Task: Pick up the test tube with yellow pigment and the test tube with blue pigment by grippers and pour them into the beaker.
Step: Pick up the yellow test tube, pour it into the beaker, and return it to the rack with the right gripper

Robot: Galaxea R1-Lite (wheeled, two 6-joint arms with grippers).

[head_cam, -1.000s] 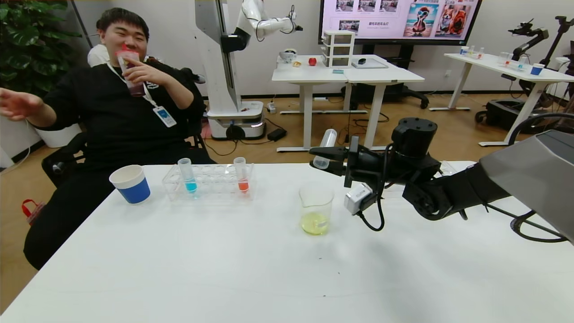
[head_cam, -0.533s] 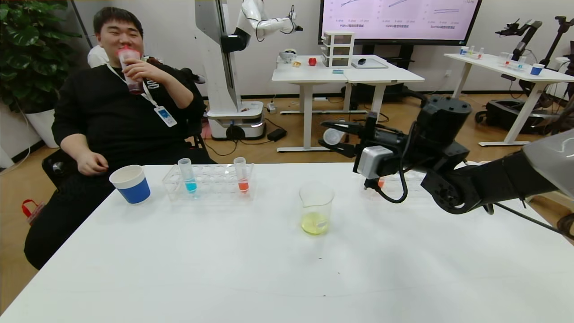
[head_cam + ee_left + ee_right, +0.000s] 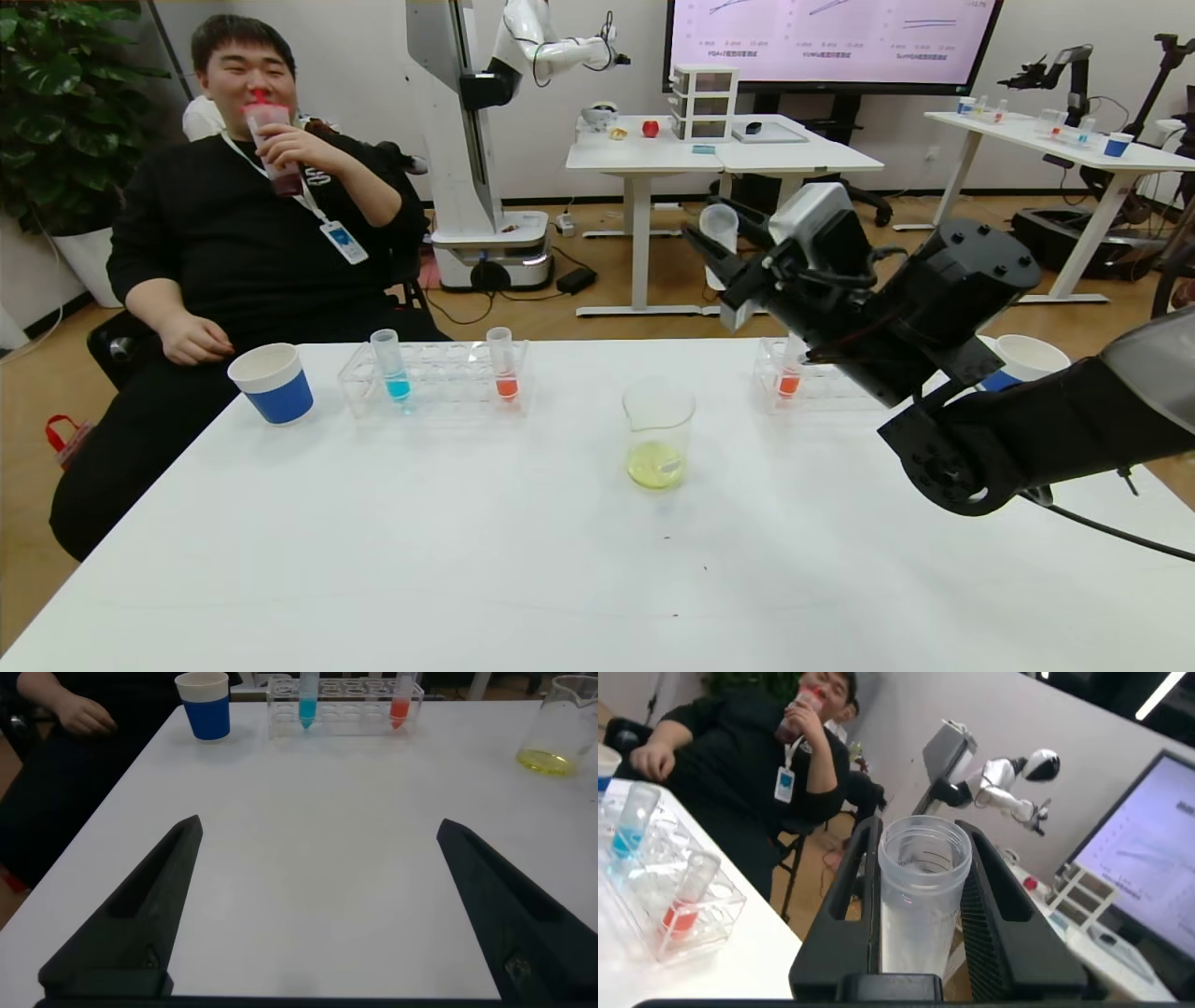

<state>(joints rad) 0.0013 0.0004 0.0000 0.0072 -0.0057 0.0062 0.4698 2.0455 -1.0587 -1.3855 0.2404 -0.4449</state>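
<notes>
Overhead, from the head view, the beaker (image 3: pixel 658 431) stands upright on the white table (image 3: pixel 523 560) with yellow liquid pooled at its bottom. The right gripper (image 3: pixel 724 250) is raised above and behind the beaker, toward the robot's right, clamped on a clear, emptied tube (image 3: pixel 720 245) with its open mouth up. The test tube with blue pigment (image 3: pixel 390 365) stands upright in the left rack (image 3: pixel 435 379), behind the beaker toward the robot's left; an orange-red tube (image 3: pixel 502 363) shares that rack. A blue-sleeved paper cup (image 3: pixel 272 383) sits just beyond the rack, farther from the beaker. A second rack (image 3: pixel 814 385) holding an orange-red tube (image 3: pixel 789 373) sits behind the beaker toward the robot's right.

Left wrist view: the left gripper (image 3: pixel 318 873) hangs low over bare table, fingers spread wide and holding nothing, well short of the beaker (image 3: pixel 559 726). The blue tube (image 3: pixel 306 700) is in its rack.

Right wrist view: both fingers (image 3: pixel 848 891) press the sides of the empty tube (image 3: pixel 920 905).
</notes>
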